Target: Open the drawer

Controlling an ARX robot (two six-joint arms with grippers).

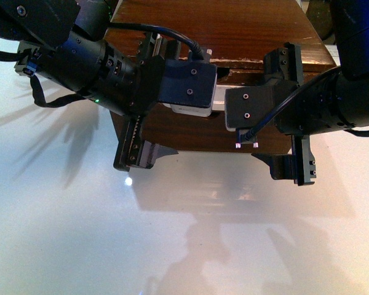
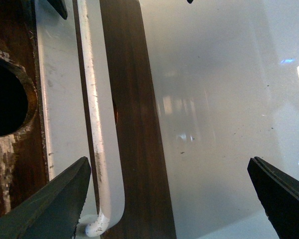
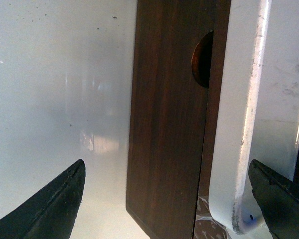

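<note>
The dark-brown drawer [image 1: 190, 132] faces me under the wooden cabinet top. Both arms hang in front of it and hide most of its white bar handle. My left gripper [image 1: 165, 98] and right gripper [image 1: 265, 110] are both wide open, empty and side by side. In the left wrist view the left gripper [image 2: 169, 199] has the handle's end [image 2: 97, 124] and the drawer front [image 2: 134, 124] between its fingers. In the right wrist view the right gripper [image 3: 167, 199] likewise spans the drawer front [image 3: 169, 124] and the other end of the handle [image 3: 239, 124]. The half-round notch [image 3: 203, 59] and clear tape [image 3: 204, 219] show there.
The wooden cabinet top [image 1: 234, 24] stands at the back centre on a glossy white table [image 1: 184, 233]. Worn wood with a dark round hole [image 2: 5, 104] lies beside the handle in the left wrist view.
</note>
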